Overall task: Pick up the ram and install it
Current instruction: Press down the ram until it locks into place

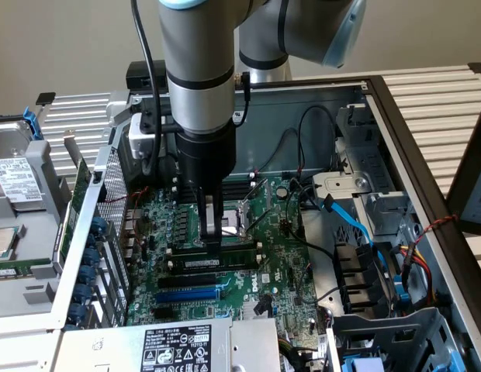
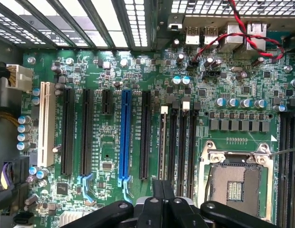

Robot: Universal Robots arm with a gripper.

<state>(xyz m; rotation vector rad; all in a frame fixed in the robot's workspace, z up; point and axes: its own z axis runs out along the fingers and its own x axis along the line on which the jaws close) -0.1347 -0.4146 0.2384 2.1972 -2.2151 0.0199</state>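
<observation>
Slim black gripper (image 1: 212, 232), fingers pressed together on the upper edge of the ram (image 1: 217, 257), a long thin green stick standing upright in a black memory slot of the glossy green motherboard (image 1: 275, 263).

A green motherboard (image 1: 225, 263) fills the middle of the exterior view, crossed by a blue expansion slot (image 1: 188, 294) and black memory slots (image 1: 213, 265). The ram (image 1: 239, 252) is green with black chips. Lower right, blue cables (image 1: 349, 221) run beside red wires (image 1: 427, 267); the arm (image 1: 198, 70) above is silver-grey.
</observation>
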